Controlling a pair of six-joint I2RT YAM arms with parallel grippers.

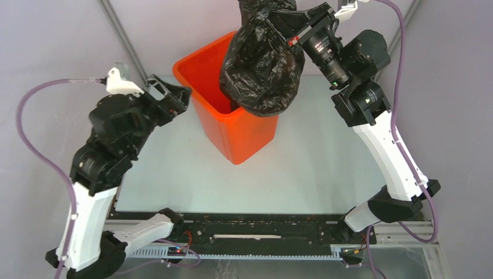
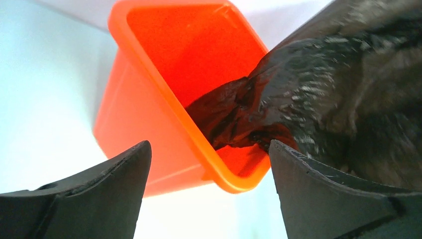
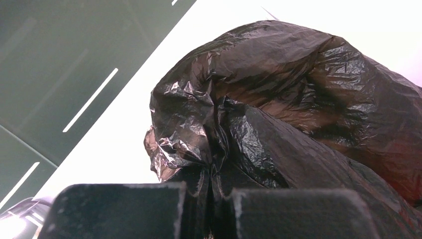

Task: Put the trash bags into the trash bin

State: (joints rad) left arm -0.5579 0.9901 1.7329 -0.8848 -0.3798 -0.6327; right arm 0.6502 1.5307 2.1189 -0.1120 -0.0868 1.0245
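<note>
The orange trash bin (image 1: 232,131) stands upright at the table's middle back. The black crinkly trash bag (image 1: 261,61) hangs from my right gripper (image 1: 286,28) above the bin's right rim, its lower end dipping into the bin mouth. In the right wrist view the bag (image 3: 298,99) is pinched between the shut fingers (image 3: 119,209). My left gripper (image 1: 185,97) is open and empty, just left of the bin's rim. In the left wrist view the bin (image 2: 164,74) and the bag (image 2: 323,99) show between the spread fingers (image 2: 119,189).
The pale table surface (image 1: 314,163) lies around the bin. Grey walls and a metal frame bar (image 1: 122,35) stand behind. A black rail (image 1: 261,229) runs along the near edge between the arm bases.
</note>
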